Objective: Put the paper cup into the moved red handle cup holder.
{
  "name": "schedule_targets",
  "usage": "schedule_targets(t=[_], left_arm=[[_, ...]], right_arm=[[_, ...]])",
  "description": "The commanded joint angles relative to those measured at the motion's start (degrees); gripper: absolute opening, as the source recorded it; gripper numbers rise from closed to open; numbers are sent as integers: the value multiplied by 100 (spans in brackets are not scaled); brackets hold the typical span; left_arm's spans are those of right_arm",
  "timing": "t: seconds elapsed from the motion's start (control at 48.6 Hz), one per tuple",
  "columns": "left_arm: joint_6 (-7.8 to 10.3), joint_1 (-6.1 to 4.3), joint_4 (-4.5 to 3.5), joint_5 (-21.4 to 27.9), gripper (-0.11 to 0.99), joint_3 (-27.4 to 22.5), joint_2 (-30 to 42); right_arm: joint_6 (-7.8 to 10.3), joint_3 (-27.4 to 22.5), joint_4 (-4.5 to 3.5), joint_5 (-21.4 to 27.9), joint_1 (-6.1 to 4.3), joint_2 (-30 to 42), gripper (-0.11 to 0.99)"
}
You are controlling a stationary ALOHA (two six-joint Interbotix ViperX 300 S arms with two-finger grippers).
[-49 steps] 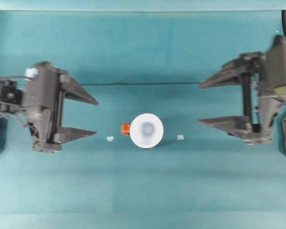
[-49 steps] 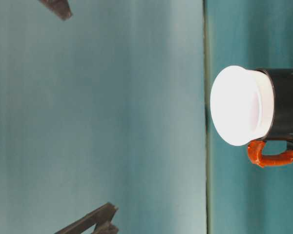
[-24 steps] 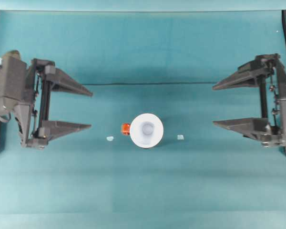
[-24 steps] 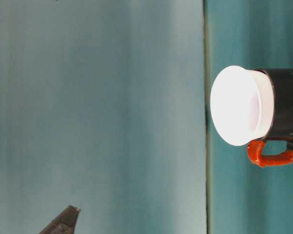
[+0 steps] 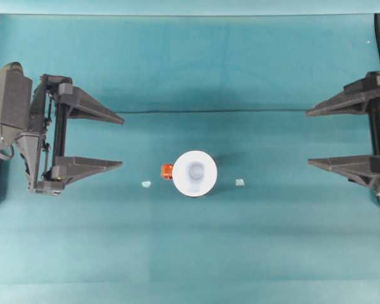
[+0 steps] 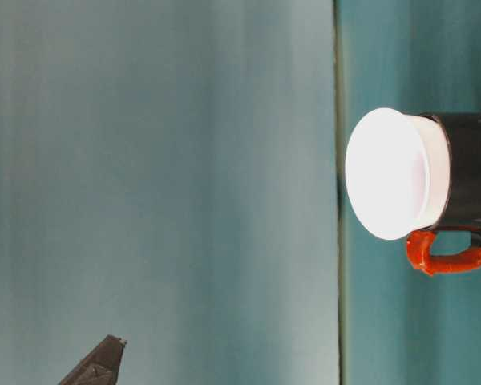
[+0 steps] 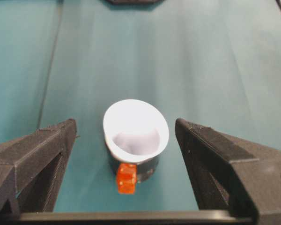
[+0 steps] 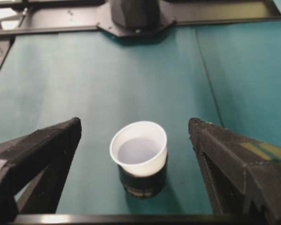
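Cup (image 5: pixel 194 173) seated upright in holder (image 8: pixel 143 180) at mid-table, white rim flaring out over the black wall (wider than the holder, so from overhead just the orange-red handle (image 5: pixel 166 170) peeks out beside it, toward the left arm). Seen at table level: cup (image 6: pixel 394 174) sunk partway into holder (image 6: pixel 470 172), handle (image 6: pixel 447 255) looping off one side. Two small pale scraps on the cloth (image 5: pixel 190 69), one (image 5: pixel 146 184) beyond the handle, the other (image 5: pixel 240 182) on the opposite side, both apart from the cup. Left gripper (image 5: pixel 121 142) well off to the left, fingers spread wide and holding nothing, tips aimed at the cup. Right gripper (image 5: pixel 308 139) far off at the right edge, likewise spread and empty. From the left wrist, cup (image 7: pixel 136 127) framed between the two fingers (image 7: pixel 37 150), handle (image 7: pixel 127 178) facing the camera. From the right wrist, cup (image 8: pixel 138 148) centred between the open fingers, well clear of both.
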Motion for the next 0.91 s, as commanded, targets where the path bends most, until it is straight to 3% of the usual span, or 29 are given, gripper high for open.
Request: schedule_targets(t=[0.0, 0.206, 0.309, 0.514, 0.885], left_arm=[[0, 9, 18, -53, 93, -70, -26], [-18, 9, 18, -35, 93, -70, -18], [-44, 0, 18, -35, 93, -70, -9], [-44, 0, 18, -35, 93, -70, 0], [-44, 9, 18, -35, 93, -70, -9]], right_arm=[[44, -18, 53, -26, 18, -35, 87], [53, 149, 167, -18, 18, -185, 87], [149, 211, 185, -18, 9, -290, 87], [519, 378, 185, 0, -9, -545, 87], [536, 580, 176, 0, -9, -694, 87]])
